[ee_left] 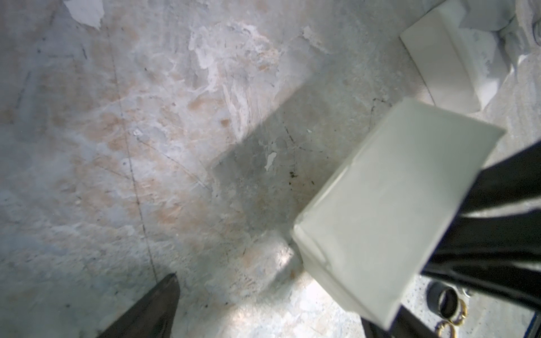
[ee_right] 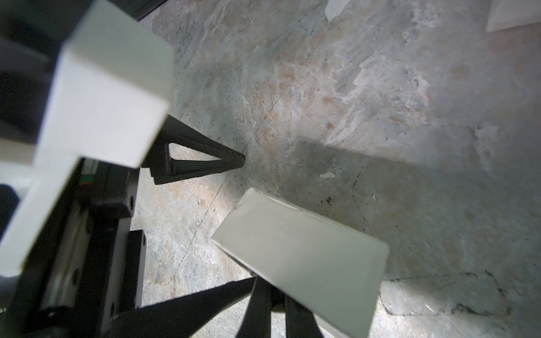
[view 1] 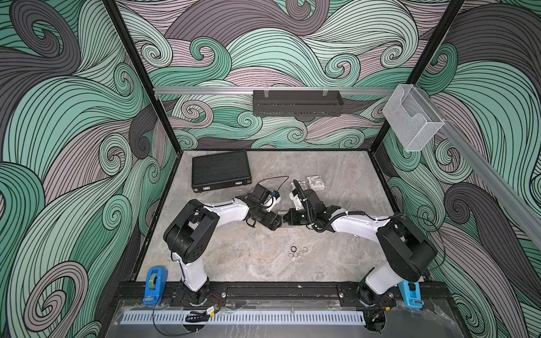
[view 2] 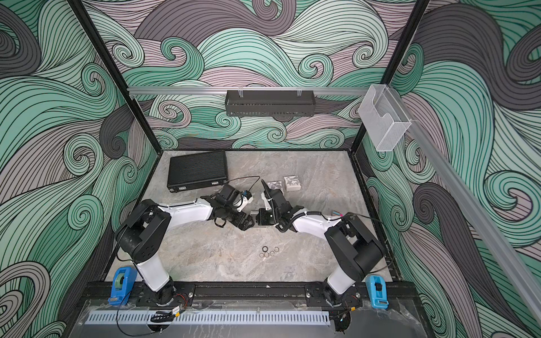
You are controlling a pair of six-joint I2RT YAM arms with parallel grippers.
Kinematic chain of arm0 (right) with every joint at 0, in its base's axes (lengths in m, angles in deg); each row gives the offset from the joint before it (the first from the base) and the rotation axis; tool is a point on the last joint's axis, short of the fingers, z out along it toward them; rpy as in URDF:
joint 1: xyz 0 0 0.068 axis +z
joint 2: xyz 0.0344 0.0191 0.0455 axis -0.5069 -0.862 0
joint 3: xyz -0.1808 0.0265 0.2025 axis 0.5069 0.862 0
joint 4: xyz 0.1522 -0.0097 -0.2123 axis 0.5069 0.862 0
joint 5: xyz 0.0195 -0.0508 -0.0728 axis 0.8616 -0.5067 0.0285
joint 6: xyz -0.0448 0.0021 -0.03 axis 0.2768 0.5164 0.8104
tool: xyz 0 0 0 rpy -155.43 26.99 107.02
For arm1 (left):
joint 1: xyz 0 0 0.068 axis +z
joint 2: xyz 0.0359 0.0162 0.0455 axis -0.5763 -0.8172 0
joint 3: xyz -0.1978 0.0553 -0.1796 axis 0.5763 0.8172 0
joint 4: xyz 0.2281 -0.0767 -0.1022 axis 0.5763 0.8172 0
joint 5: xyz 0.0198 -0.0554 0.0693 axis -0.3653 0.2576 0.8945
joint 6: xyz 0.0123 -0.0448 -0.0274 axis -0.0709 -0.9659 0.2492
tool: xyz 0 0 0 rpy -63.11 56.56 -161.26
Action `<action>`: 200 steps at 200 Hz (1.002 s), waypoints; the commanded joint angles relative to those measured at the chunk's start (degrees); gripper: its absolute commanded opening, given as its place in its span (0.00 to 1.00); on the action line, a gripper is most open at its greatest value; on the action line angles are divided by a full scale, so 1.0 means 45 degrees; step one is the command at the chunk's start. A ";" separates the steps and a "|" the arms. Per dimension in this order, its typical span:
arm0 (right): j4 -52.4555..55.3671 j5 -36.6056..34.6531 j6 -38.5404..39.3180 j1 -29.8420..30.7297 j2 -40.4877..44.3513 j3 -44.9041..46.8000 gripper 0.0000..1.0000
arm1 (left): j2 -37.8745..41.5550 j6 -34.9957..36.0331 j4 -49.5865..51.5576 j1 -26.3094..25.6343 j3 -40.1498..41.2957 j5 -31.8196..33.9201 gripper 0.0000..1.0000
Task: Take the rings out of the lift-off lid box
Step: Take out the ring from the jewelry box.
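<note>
**A:** Where are the rings (view 1: 297,252)?

**B:** Out loose on the bare tabletop (view 1: 234,257), in a small cluster toward the front edge, about midway between the left and right edges. In both top views I count about five. One is a darker, thicker hoop and the rest are thin and pale, with some of them touching. The left wrist view shows a black one with thin ones just beside it.

**A:** And the white box (ee_right: 298,263)?

**B:** It's near the middle of the tabletop, between the two grippers and well apart from the rings. The right gripper (view 1: 287,219) is pinching it by one edge, fingers pressed together on it. The box hangs tilted, and its shadow falls on the stone apart from it.

**A:** What about the left gripper (view 1: 277,224)?

**B:** It's spread wide and faces the box from the left-edge side. In the right wrist view one of its fingers (ee_right: 199,171) stands clear of the box. I cannot tell whether the other one touches it.

**A:** Anything else on the surface?

**B:** A black case (view 1: 221,172) lies flat near the back left corner. Two small patterned boxes (view 1: 315,182) sit just beside each other toward the back edge, and the right arm partly hides one. A top view also shows a small pink-and-teal item (view 2: 337,213) beside the right forearm, toward the right edge. Blue tape dispensers (view 1: 155,285) stand at the front rail, one near each arm's base.
</note>
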 commanded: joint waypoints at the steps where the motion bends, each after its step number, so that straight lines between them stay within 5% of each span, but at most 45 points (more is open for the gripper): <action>1: -0.0264 0.0710 -0.0027 -0.0103 -0.0007 0.0140 0.00 | -0.0470 0.0117 0.0666 0.0083 -0.0160 0.0027 0.95; 200: -0.0058 0.1993 0.0486 -0.1067 0.0499 0.0529 0.00 | -0.0797 0.0234 0.0919 0.0181 -0.0395 -0.0168 0.95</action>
